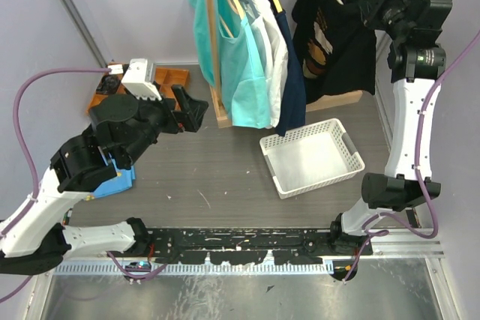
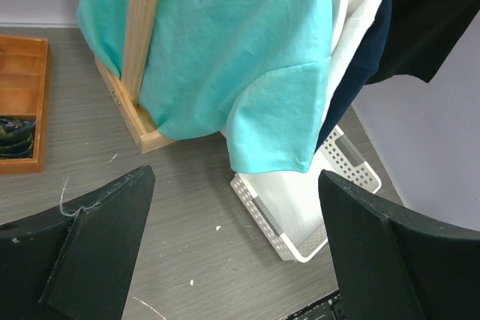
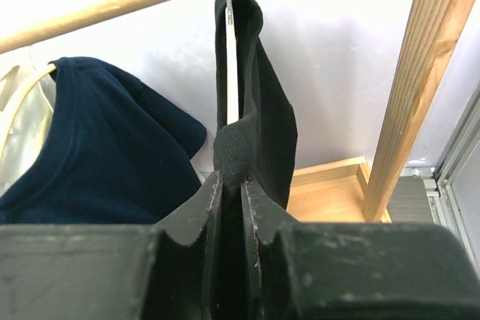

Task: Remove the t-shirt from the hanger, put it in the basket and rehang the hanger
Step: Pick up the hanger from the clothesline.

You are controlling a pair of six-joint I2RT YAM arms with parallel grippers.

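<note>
So the table (image 1: 225,177) is a grey wood-grain top, a bit scuffed, with little white flecks here and there. Sitting right on it: a white perforated basket (image 1: 307,159) right of center, turned at an angle, and just behind it the wooden rack base (image 1: 223,118), one foot planted near the middle. Back left corner has a brown wooden tray (image 1: 171,78) with compartments, something dark in one, can't tell what. There's a blue thing (image 1: 120,181) on the left, half hidden. A black rail (image 1: 240,243) runs along the near edge.
</note>
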